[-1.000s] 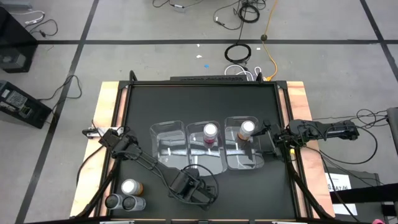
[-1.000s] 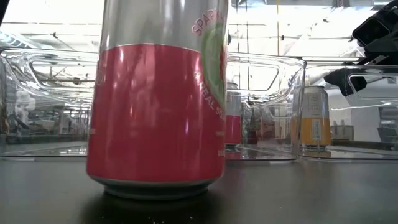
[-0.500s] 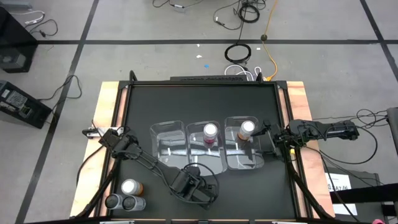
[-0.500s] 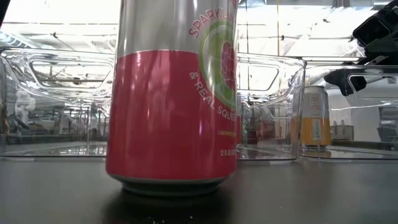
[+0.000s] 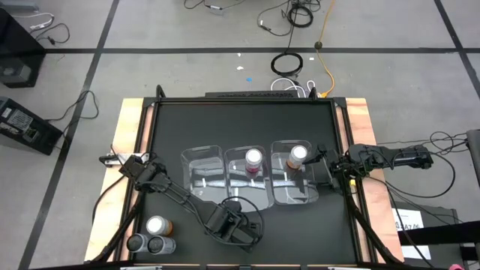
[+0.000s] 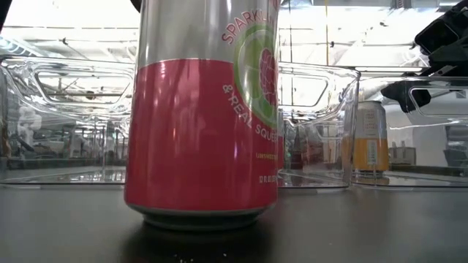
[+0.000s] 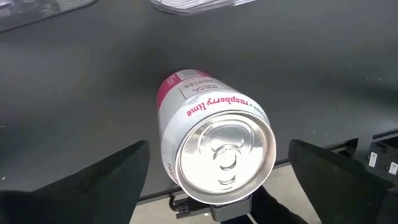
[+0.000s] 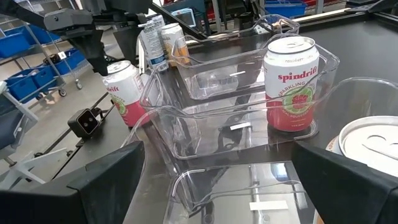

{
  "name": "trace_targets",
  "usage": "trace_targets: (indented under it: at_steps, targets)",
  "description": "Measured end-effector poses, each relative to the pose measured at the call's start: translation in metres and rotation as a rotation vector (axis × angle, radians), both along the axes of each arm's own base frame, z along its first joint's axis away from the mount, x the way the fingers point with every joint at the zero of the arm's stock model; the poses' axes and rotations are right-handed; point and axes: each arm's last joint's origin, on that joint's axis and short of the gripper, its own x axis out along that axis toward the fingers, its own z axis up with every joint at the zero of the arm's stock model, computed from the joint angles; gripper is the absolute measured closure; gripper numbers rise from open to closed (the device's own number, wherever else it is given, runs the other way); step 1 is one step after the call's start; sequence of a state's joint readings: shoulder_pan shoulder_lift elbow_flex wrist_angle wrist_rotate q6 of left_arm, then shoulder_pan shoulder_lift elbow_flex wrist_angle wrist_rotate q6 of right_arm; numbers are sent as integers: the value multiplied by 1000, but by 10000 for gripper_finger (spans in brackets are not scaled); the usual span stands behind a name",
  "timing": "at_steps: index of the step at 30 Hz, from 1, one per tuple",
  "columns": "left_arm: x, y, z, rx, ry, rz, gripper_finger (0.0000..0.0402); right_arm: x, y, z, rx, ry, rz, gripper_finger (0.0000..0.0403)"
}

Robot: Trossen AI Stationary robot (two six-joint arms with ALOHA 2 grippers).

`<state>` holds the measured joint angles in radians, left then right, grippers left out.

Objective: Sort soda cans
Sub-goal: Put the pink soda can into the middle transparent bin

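Landmark is the middle bin (image 5: 249, 180).

Far left of it, at the table's (image 5: 240, 120) near-left corner: orange can (image 5: 157, 225) upright, two silver cans (image 5: 148, 244) touching each other just beside it.

Left bin (image 5: 203, 172) sits against the middle bin's left side; looks empty from overhead, though clear plastic makes that hard to call.

My left gripper (image 7: 217, 168) is on the near side of the middle bin, over the loose raspberry can (image 7: 211, 149). Fingers (image 7: 93, 186) spread wide, one each side of the can, not touching it. That can stands upright on the table, close to the low camera (image 6: 201, 117).

Inside the middle bin: second raspberry can (image 5: 253, 160), upright, toward the far end.

Right bin (image 5: 296, 184) against the middle bin's right side: second orange can (image 5: 298, 156) upright in its far end.

My right gripper (image 8: 217, 186) is just right of the right bin, at the table's right edge. Fingers (image 8: 348, 180) apart, nothing between them.
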<state>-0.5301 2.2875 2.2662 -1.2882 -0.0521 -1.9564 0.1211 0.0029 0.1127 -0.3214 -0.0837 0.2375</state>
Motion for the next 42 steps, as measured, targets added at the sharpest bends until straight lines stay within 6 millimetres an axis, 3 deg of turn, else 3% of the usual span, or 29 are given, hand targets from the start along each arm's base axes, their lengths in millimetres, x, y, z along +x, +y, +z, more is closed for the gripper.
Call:
trace_targets:
  at_steps: [14, 20, 42]
  targets:
    - [11, -6, 4, -62, -120, -10, 13, 0, 0, 0, 0, 1, 0, 5]
    - [10, -6, 4, -25, -125, -98, 13, 0, 0, 0, 5, 2, -1, 5]
    - [7, -2, 2, 3, -86, -94, 14, 0, 0, 0, 12, 3, -1, 5]
